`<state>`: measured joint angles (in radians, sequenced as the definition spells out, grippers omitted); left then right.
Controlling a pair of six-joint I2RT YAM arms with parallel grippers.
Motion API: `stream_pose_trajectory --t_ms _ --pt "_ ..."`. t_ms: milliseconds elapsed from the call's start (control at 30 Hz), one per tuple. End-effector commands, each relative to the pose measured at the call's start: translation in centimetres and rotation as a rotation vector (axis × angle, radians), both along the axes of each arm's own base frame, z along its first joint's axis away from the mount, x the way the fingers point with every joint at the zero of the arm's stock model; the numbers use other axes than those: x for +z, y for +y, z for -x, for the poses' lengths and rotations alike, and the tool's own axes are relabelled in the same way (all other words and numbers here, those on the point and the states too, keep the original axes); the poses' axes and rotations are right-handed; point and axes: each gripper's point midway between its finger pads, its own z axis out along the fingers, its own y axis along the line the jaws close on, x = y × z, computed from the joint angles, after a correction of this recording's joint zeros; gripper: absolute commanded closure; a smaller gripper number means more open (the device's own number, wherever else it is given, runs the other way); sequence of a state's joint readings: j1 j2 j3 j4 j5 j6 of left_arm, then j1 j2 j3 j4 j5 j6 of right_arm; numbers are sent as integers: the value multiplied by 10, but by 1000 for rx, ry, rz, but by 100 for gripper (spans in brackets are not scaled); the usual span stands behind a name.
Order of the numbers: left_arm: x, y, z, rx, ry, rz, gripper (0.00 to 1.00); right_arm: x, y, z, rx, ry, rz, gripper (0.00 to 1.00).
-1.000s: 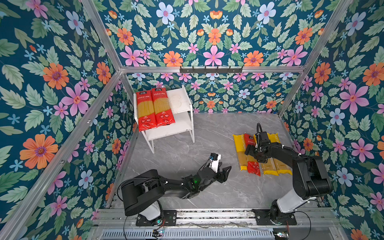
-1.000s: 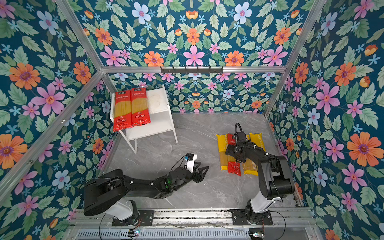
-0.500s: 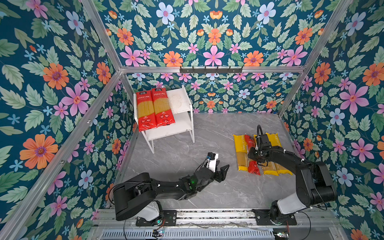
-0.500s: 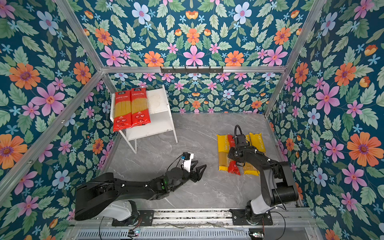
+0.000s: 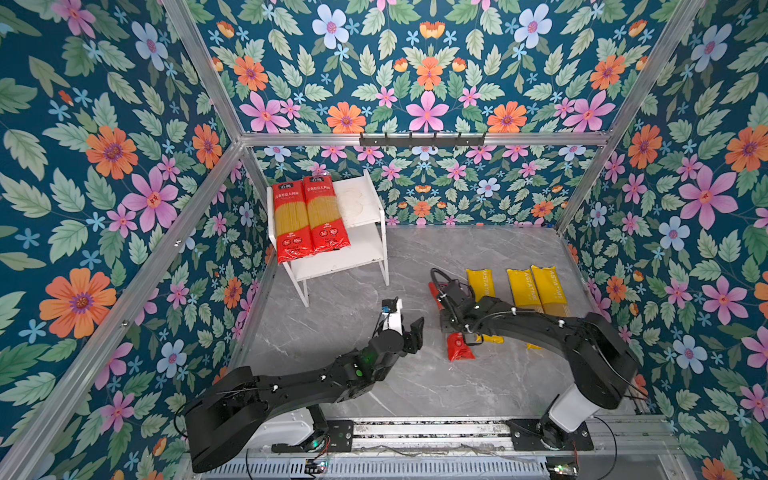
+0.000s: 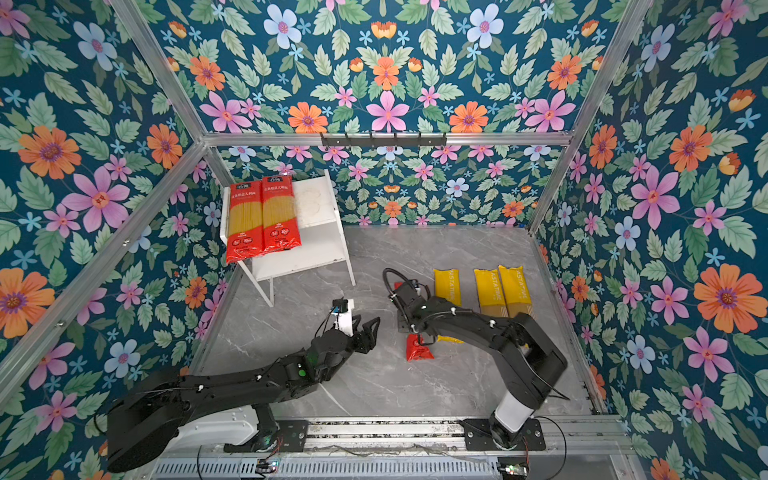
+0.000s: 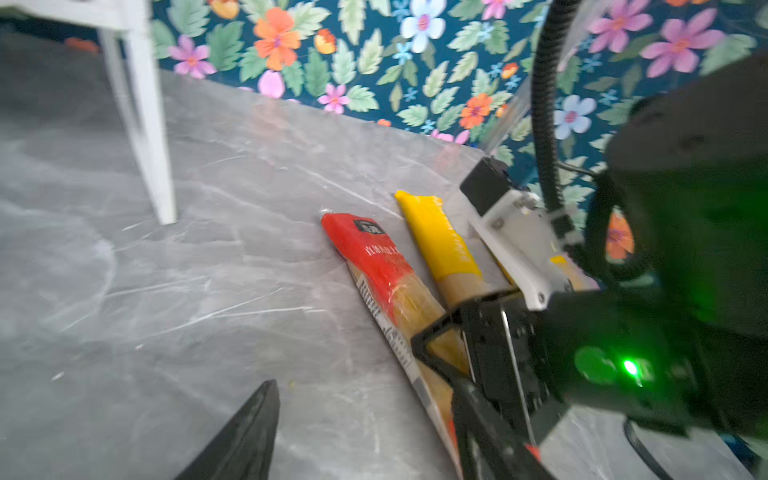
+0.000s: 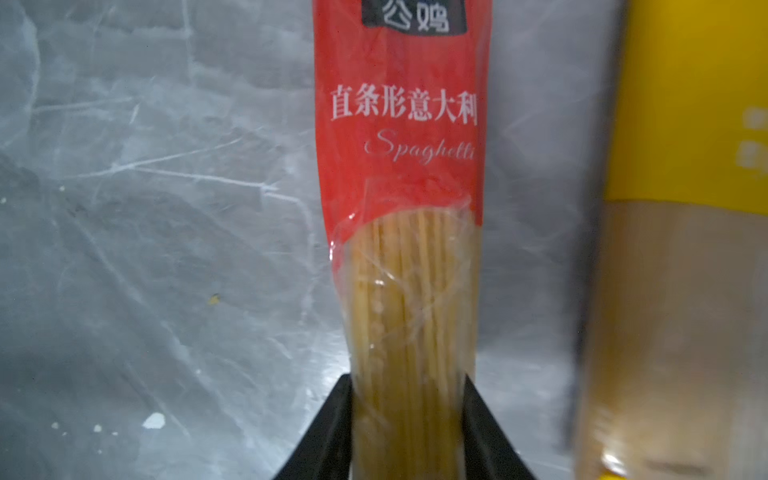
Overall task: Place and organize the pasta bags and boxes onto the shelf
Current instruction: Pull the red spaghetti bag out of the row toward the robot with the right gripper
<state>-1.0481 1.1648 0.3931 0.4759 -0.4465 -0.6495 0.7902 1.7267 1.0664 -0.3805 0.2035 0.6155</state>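
1. Table: grey marble; carries the shelf and loose bags.
2. Shelf: white, at the far left corner. Two red bags lie side by side on its top board, overhanging the front edge.
3. Yellow bags: three, flat on the table at right.
4. Third red bag: on the table beside the yellow bags, clamped at its clear middle by the right claw.
5. Left claw: spread, empty, near the third red bag.
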Motion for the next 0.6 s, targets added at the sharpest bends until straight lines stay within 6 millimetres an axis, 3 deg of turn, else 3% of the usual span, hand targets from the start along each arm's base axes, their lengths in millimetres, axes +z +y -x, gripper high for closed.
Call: stream_pose_trajectory --t_ms 0,67,133,200,300,367,467,567 --pt "-11 22 2 76 62 40 32 -16 20 4 -18 54 -23 50" --pt "-13 31 4 95 74 43 32 -16 43 16 30 135 -133 37" --pt "-15 37 5 112 86 32 32 -4 54 22 56 162 -250 34" --pt "-14 32 6 75 84 24 32 11 42 18 30 151 -320 34" --pt "-12 8 7 -14 82 27 33 30 16 9 -1 110 -354 37" --pt "-12 -18 8 -84 75 25 33 27 8 9 -5 114 -331 45" --pt "-19 -47 6 -123 100 15 33 15 19 21 11 171 -376 54" --pt "-28 -60 2 -123 137 35 33 -5 15 27 -46 201 -404 59"
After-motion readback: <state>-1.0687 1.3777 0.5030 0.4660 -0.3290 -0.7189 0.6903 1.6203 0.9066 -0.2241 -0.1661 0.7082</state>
